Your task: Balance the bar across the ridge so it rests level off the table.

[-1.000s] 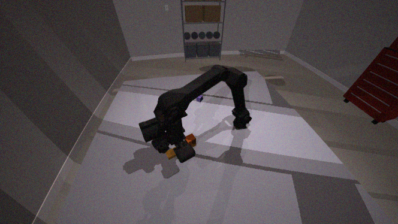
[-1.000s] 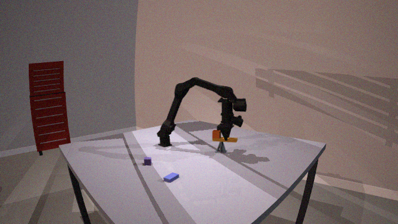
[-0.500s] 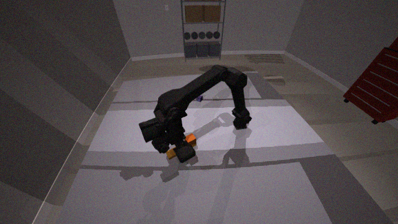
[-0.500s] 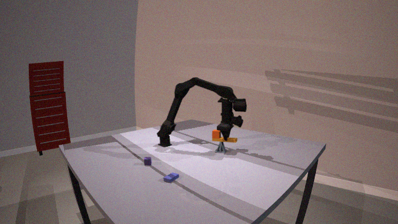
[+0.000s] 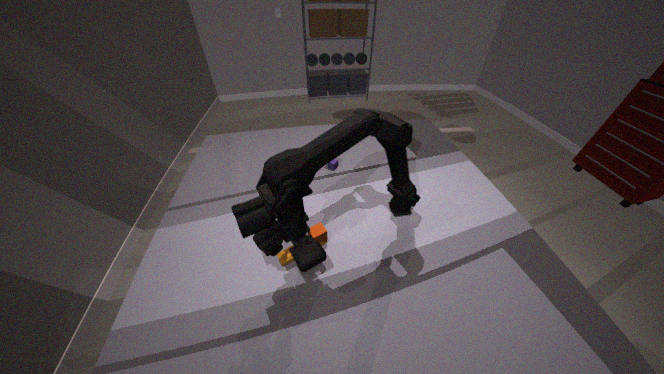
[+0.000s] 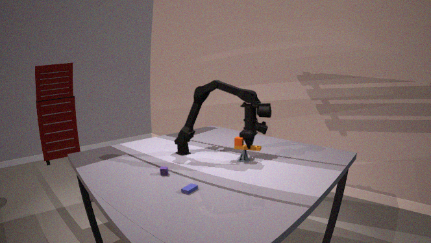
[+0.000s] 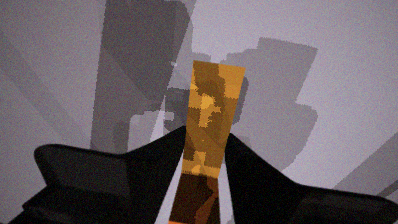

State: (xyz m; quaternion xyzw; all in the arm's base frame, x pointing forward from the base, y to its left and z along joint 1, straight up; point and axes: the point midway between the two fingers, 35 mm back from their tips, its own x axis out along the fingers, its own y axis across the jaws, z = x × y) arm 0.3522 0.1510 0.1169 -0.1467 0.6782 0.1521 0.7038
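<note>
The yellow-orange bar (image 5: pixel 285 257) (image 6: pixel 255 148) (image 7: pixel 214 107) carries an orange block (image 5: pixel 318 232) (image 6: pixel 238 142) at its end nearer the arm's base. In the exterior view the bar looks about level, off the table, right above the grey ridge (image 6: pixel 244 157). Whether bar and ridge touch is too small to tell. The block's end reaches past the ridge towards the base, and the longer plain part reaches the other way. My gripper (image 6: pixel 248 147) (image 7: pixel 206 134) points down and is shut on the bar, a little to the plain side of the ridge. The arm hides the ridge in the top view.
A small purple cube (image 5: pixel 333 164) (image 6: pixel 164 171) and a flat blue block (image 6: pixel 189 189) lie on the table (image 6: pixel 227 208), well away from the ridge. The arm's base (image 5: pixel 401 202) (image 6: pixel 183 147) stands on the table, on the orange block's side. Bands of shadow cross the table.
</note>
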